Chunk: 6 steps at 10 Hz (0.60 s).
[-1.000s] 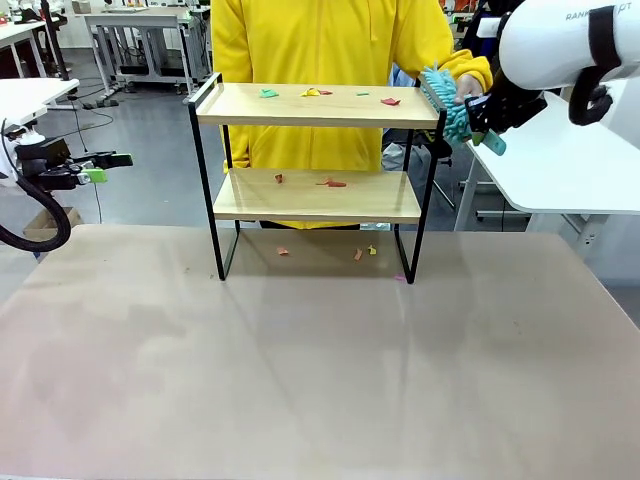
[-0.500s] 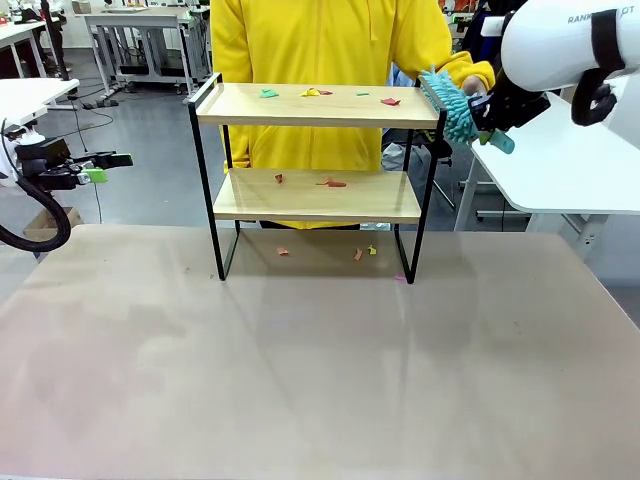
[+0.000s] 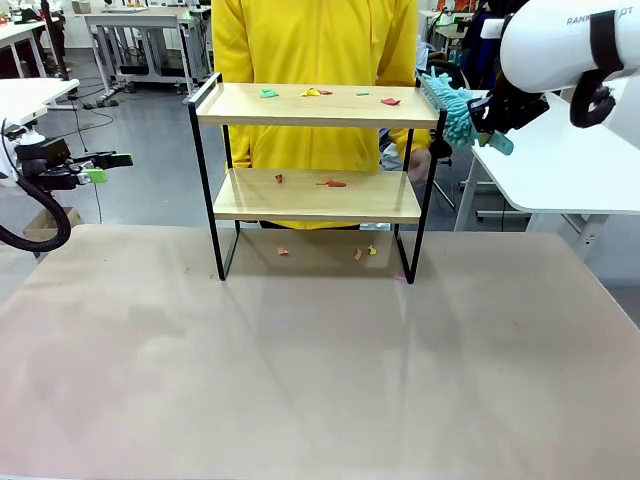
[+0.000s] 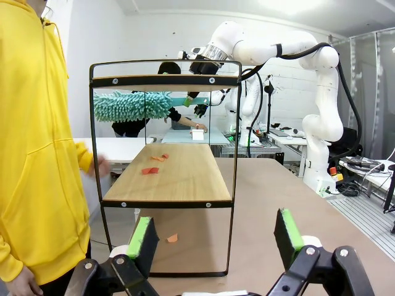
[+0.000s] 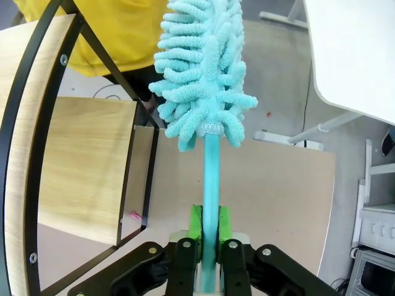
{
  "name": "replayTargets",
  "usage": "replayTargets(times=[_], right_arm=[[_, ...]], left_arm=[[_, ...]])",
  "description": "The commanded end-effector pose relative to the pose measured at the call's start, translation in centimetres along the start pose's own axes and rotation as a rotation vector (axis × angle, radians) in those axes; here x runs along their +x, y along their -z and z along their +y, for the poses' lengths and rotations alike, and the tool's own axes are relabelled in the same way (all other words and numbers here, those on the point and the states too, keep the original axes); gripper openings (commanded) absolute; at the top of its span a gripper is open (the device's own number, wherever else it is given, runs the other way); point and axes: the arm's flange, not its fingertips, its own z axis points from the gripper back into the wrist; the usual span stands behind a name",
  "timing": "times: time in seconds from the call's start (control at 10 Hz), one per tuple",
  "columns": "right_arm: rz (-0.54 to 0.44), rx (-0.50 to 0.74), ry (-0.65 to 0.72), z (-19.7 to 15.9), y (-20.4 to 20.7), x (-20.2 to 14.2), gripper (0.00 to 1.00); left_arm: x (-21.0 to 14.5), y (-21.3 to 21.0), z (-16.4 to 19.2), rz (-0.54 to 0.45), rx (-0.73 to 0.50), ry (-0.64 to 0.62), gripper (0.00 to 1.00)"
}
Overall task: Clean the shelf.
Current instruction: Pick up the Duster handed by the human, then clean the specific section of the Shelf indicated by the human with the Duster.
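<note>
Front view: the shelf (image 3: pixel 300 196) stands at centre-top. Coloured scraps (image 3: pixel 318 92) lie on both boards and on the table (image 3: pixel 300 380) beneath, so the cleaning looks barely begun. At upper right, the right gripper (image 3: pixel 490 118) pinches a teal duster (image 3: pixel 450 100) at the shelf's right end.

Left wrist view: the left gripper (image 4: pixel 215 233) has its fingers spread and holds nothing.

Right wrist view: the pads (image 5: pixel 196 225) clamp the duster's handle.

Shelf (image 3: pixel 330 108) on tbl (image 3: pixel 300 380); scraps (image 3: pixel 335 183) on both.

A robotics lab: a white robot arm (image 4: pixel 322 120) by the worktop, more white worktops (image 3: pixel 140 17) at 11 o'clock.
</note>
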Motion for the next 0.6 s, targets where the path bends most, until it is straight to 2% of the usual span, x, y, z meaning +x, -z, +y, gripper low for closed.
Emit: replayTargets(times=[0.0, 0.5], right_arm=[[-0.007, -0.005, -0.009, 0.02, -0.33, 0.07, 0.0], [-0.007, -0.005, -0.009, 0.02, -0.33, 0.07, 0.0]], left_arm=[[0.11, 0.0, -0.15, 0.008, -0.007, 0.017, 1.0], [0.11, 0.0, -0.15, 0.008, -0.007, 0.017, 1.0]])
